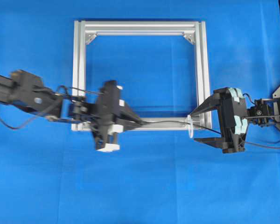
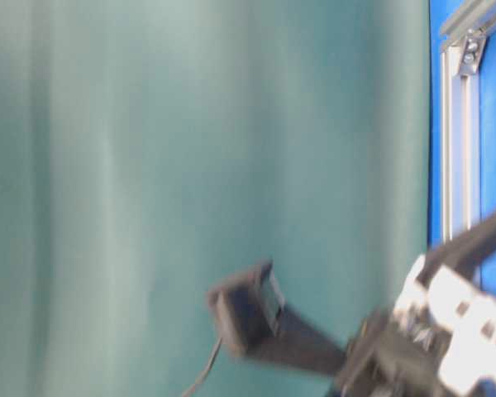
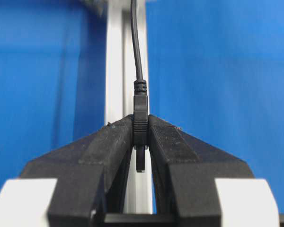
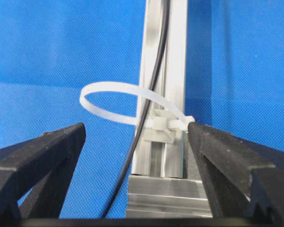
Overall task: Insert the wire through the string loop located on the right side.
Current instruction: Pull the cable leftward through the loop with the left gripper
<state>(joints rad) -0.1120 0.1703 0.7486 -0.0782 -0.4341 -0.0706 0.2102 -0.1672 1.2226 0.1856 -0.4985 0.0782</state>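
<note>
The wire runs along the near rail of the silver frame. My left gripper is shut on its plug, and the small tip pokes back between the fingers. From the plug the cable leads right and looks threaded through the whitish string loop at the frame's right corner. My right gripper stands wide open, one finger on each side of that loop. It touches neither the loop nor the wire, which crosses the loop beside the rail.
The aluminium frame lies flat on blue cloth, its rail directly ahead of the right gripper. Past the loop the wire trails right under the right arm. The table-level view is blurred, showing a frame corner and part of an arm.
</note>
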